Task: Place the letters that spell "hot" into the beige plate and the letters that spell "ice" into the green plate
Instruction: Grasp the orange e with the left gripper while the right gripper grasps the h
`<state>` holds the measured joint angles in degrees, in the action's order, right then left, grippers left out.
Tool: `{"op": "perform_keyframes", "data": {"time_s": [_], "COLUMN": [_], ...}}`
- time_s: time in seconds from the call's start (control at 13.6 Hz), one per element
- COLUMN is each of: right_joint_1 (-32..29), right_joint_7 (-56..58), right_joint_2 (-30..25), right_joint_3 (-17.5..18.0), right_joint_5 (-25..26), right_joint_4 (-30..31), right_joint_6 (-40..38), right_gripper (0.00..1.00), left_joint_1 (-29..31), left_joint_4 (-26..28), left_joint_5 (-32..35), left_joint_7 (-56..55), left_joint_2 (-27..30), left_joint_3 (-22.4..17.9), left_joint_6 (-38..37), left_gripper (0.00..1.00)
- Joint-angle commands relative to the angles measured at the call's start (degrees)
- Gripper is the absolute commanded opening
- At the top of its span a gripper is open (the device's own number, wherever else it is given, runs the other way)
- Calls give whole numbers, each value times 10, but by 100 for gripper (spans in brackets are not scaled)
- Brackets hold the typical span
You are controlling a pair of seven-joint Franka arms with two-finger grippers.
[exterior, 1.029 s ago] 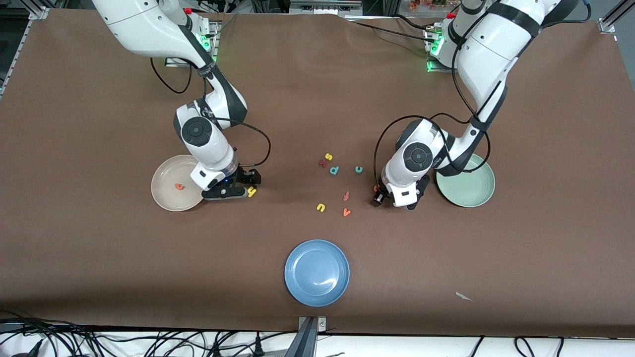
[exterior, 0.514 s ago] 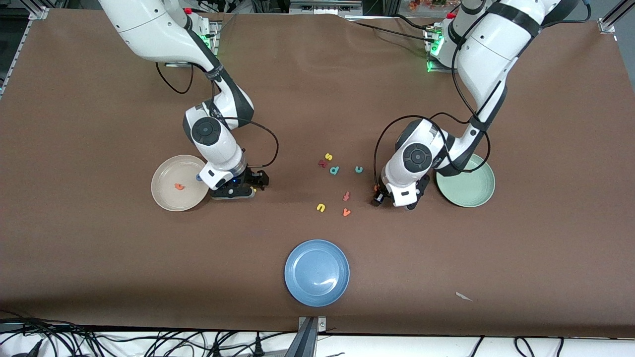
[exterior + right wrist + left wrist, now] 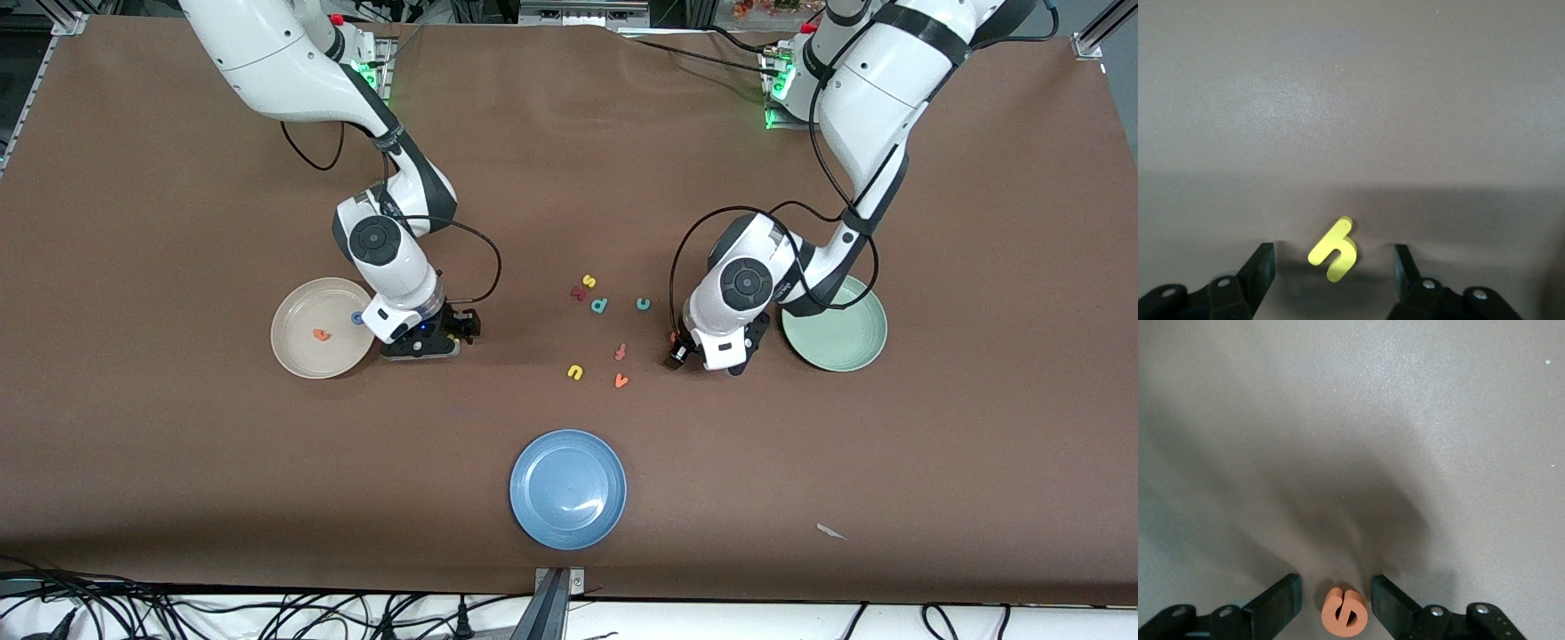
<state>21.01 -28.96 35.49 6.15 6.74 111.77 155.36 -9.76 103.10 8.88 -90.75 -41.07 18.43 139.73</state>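
Front view: the right end effector point(image 3: 425, 345) sits low over the brown bench point(image 3: 178, 462), just beside the beige plate point(image 3: 298, 356), which holds an orange t point(image 3: 321, 335) and a blue o point(image 3: 356, 317). The left end effector point(image 3: 689, 348) sits low near the green plate point(image 3: 845, 351). Between the arms lie a teal c point(image 3: 643, 304), teal p point(image 3: 599, 305), yellow u point(image 3: 575, 372) and orange v point(image 3: 621, 381). A blue plate point(image 3: 568, 489) lies nearer the camera.

Left wrist view: the fingers point(image 3: 1281, 603) are spread around an orange e point(image 3: 1344, 612) on the bench, not touching it.

Right wrist view: the fingers point(image 3: 1261, 267) are spread wide around a yellow h point(image 3: 1333, 250) lying flat between them.
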Motion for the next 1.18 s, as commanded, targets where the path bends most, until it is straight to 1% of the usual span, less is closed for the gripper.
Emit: {"op": "perform_keyframes", "data": {"time_s": [0.0,0.22,0.51,0.59,0.66,0.81,0.96,1.03,1.1], "right_joint_1": [7,7,7,8,7,8,8,8,8], "right_joint_7": [-9,-10,-7,-7,-7,-7,-7,-6,-4], "right_joint_2": [10,11,13,13,13,13,13,13,10], "right_joint_3": [-6,-8,-10,-10,-10,-10,-11,-11,-12], "right_joint_5": [13,20,21,21,21,21,21,22,26], "right_joint_4": [-9,-9,-9,-9,-9,-9,-8,-7,-6], "right_joint_6": [6,6,7,7,7,7,7,7,6], "right_gripper": [77,71,46,42,36,23,12,12,10], "left_joint_1": [-6,-7,-8,-13,-14,-14,-15,-15,-15], "left_joint_4": [-12,-28,-30,-30,-30,-29,-28,-28,-28], "left_joint_5": [18,18,17,17,17,18,18,18,18], "left_joint_7": [-20,-36,-38,-42,-42,-42,-42,-42,-41], "left_joint_2": [-7,-8,-8,-8,-9,-9,-9,-9,-9], "left_joint_3": [1,1,1,1,1,1,1,1,1], "left_joint_6": [-13,-14,-14,-14,-14,-14,-14,-15,-15], "left_gripper": [56,56,58,58,56,44,33,25,20]}}
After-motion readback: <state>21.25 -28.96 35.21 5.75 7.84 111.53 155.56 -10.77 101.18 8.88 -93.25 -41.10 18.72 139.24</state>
